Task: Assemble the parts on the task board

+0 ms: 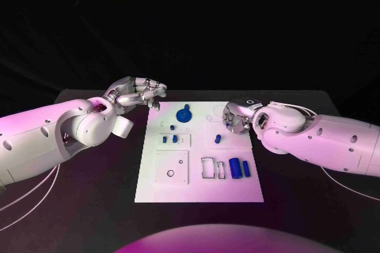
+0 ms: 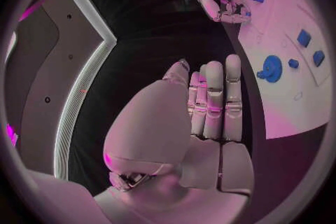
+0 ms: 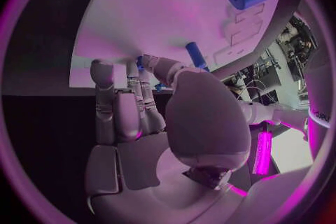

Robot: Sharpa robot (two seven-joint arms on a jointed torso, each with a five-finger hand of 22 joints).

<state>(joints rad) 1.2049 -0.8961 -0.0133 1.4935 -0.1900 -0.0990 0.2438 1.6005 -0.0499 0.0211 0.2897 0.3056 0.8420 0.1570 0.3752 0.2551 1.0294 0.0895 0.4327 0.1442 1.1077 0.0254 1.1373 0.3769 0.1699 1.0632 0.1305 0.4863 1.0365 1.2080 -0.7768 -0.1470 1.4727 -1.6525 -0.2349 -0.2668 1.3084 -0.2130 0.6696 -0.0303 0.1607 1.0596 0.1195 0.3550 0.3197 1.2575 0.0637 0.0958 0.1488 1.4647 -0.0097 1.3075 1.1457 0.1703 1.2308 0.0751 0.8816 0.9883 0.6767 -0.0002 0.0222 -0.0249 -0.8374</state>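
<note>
On the near part of the task board point(image 1: 198, 181), a large blue cylinder point(image 1: 235, 167) and a thinner pin point(image 1: 246, 168) are seen lying loose. Farther back, at the board's right edge, a small blue peg point(image 3: 196, 56) appears pinched by the right hand point(image 1: 240, 117); it could be dropped or misaligned. Beyond the board's far left corner, the left hand point(image 1: 136, 94) is held curled and empty.

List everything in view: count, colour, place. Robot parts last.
task board: 1, white, middle of the black table.
gear-shaped part: 1, blue, far end of the board.
small pegs: 3, blue, left-centre of the board.
single small part: 1, blue, right-centre of the board.
cylinders: 2, blue, one thick, one thin, near right of the board.
table: 1, black, under the board.
left hand: 1, silver, off the board's far left corner, holding nothing visible.
right hand: 1, silver, at the board's far right edge; whether it holds a part is unclear.
</note>
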